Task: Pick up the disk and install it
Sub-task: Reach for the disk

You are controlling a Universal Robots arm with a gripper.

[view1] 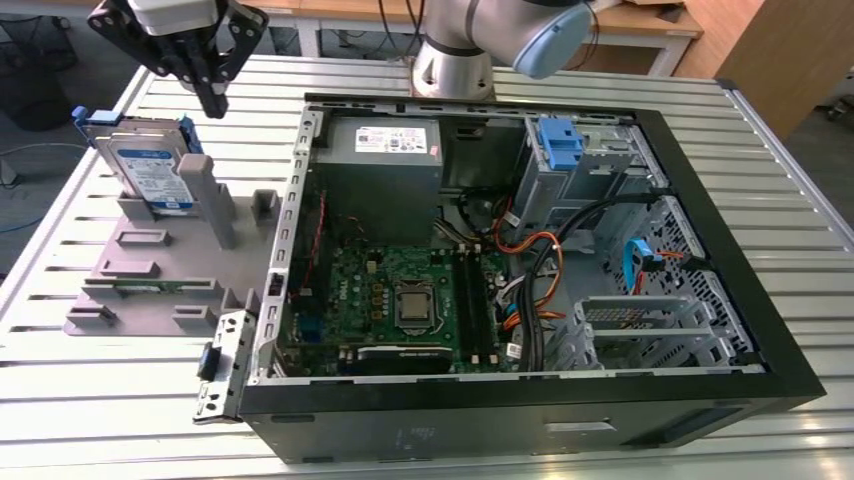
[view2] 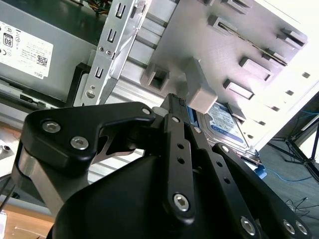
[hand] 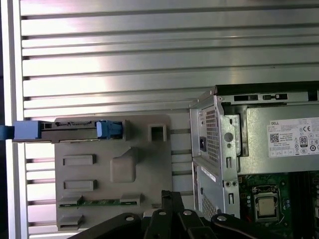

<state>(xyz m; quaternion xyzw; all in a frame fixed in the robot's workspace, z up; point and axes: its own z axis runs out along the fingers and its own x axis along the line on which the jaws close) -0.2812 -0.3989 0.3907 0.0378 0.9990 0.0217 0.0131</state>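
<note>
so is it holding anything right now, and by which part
nothing held; the gripper hangs above the disk, which stands on edge in the grey stand

disk [view1: 140,165] upright in stand [view1: 147,265], stand beside computer case [view1: 534,425], both on table [view1: 80,400]

In the exterior view, a post of the grey stand [view1: 200,195] hides part of the disk [view1: 150,175]. We see the gripper [view1: 214,100] and the arm [view1: 454,55] cut off at the picture's upper edge. In the second wrist view, we find the disk largely behind the stand and the gripper's black linkage. Its label print is too small for us to read.
</note>
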